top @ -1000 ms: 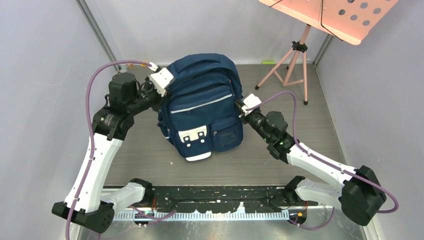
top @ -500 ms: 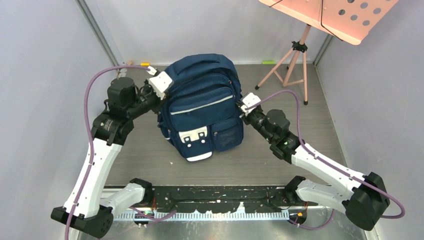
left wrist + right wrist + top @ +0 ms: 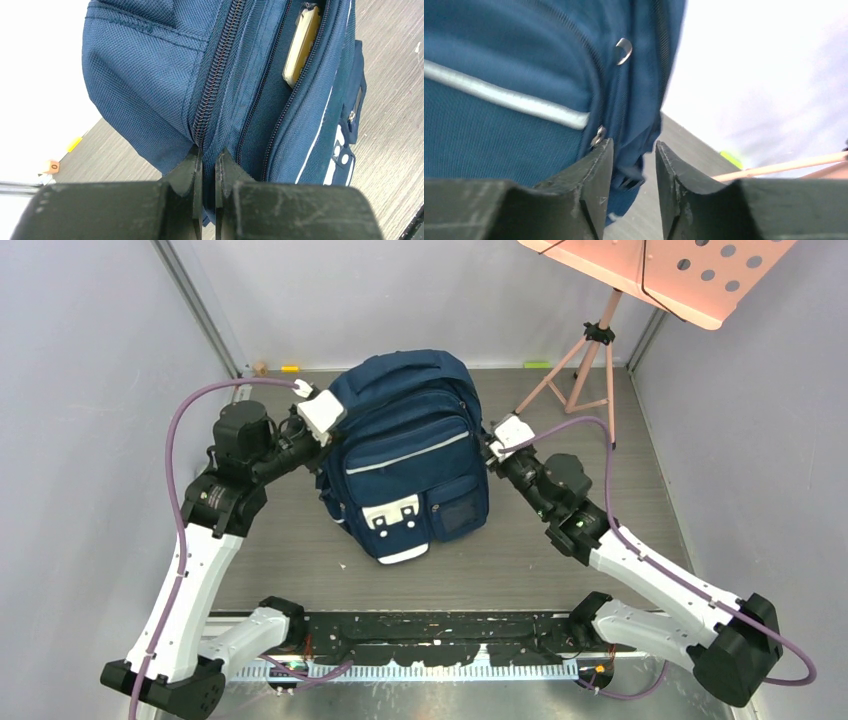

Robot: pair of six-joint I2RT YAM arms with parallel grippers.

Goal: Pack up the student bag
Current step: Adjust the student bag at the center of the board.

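Top external: bag [image 3: 405,455] further rt (slightly)

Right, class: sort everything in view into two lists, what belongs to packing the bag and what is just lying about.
Belongs to the job:
bag; tan flat item in its open pocket; left claw at the zip seam; right claw at the other side.

Lying about:
pink stand; yellow scrap, green scrap and tan block by the far wall.

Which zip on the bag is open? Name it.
The zip beside the pale stripe, gaping over a tan object; the coppery zip at the left gripper is closed.
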